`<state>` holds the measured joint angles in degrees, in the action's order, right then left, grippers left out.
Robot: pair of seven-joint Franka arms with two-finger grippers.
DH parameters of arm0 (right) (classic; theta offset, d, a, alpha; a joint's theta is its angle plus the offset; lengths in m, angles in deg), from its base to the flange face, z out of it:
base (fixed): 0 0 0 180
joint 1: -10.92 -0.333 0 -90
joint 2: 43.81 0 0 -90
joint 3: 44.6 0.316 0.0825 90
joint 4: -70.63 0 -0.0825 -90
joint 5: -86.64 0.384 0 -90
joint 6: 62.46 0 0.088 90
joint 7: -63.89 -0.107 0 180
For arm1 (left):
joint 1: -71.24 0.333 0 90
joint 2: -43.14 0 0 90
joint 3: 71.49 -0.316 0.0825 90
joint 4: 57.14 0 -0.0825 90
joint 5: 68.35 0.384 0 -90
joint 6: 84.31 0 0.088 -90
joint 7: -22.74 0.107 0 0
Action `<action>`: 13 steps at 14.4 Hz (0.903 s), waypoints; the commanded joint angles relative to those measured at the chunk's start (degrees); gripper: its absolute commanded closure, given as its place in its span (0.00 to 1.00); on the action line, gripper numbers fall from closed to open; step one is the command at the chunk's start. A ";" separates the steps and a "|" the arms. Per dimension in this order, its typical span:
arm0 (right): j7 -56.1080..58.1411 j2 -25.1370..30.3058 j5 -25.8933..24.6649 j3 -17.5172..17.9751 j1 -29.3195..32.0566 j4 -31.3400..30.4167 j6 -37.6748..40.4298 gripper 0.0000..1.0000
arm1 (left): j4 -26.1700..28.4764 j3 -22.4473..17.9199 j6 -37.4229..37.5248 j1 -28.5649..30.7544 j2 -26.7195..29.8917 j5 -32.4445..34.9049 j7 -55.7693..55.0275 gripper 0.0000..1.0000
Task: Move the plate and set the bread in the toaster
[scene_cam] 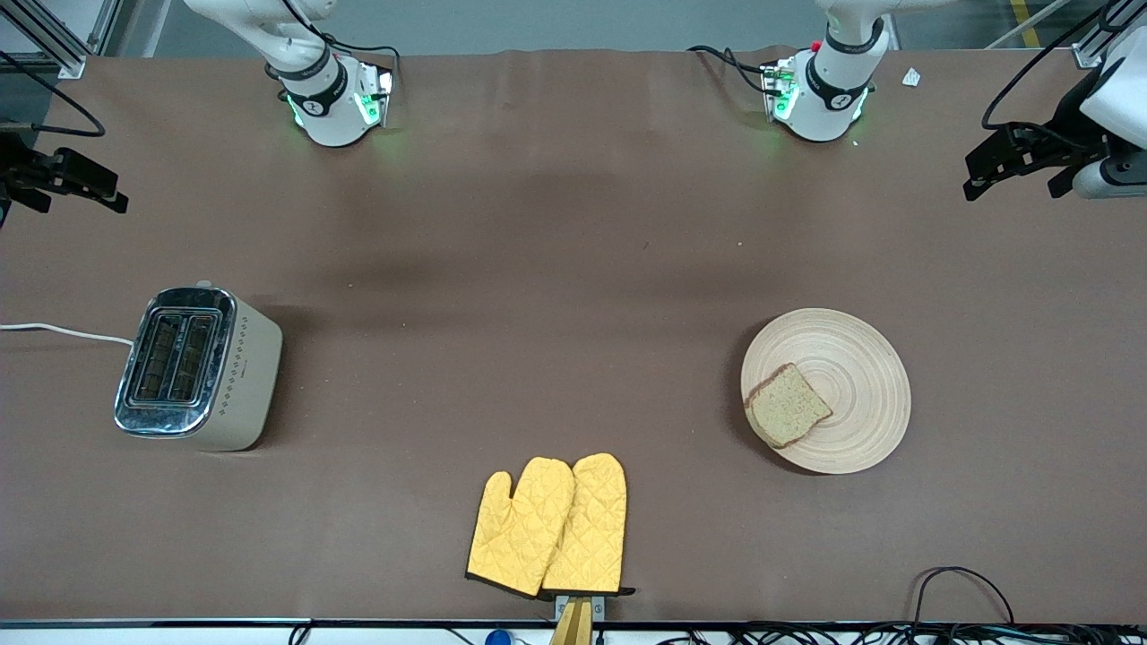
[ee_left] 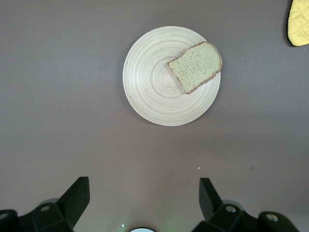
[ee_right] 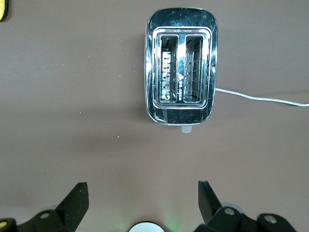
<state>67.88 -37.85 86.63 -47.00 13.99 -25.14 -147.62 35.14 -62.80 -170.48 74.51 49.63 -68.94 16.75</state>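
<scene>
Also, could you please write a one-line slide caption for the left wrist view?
Left gripper, jaws open, above the bare table, with the bread lying on the plate.

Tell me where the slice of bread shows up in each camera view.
Front view: the bread lies on the plate, at its edge toward the right arm's end.
Left wrist view: bread on the same plate, upper middle of the picture.
Right wrist view: not in it.
Shared landmark: the yellow oven mitts, whose tip shows in both wrist views.
</scene>
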 commanded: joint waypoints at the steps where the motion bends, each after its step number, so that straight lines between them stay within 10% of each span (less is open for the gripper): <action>1: -0.73 0.98 1.15 -0.05 -0.07 -0.46 -0.09 0.00 | -1.58 0.19 0.75 0.07 -0.77 0.77 0.46 0.00; 8: 0.32 0.98 1.15 0.04 0.01 -0.46 -0.71 0.00 | -8.07 -4.37 0.66 0.51 -12.35 -1.68 6.41 0.00; 13: 0.67 0.98 1.15 0.12 -0.25 0.50 -0.88 0.00 | -7.91 -7.81 -4.60 8.30 -24.73 -16.34 16.59 0.00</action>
<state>68.10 -37.85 87.03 -46.86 13.96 -24.91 -148.44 29.84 -70.50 -174.37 79.05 30.65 -79.81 28.44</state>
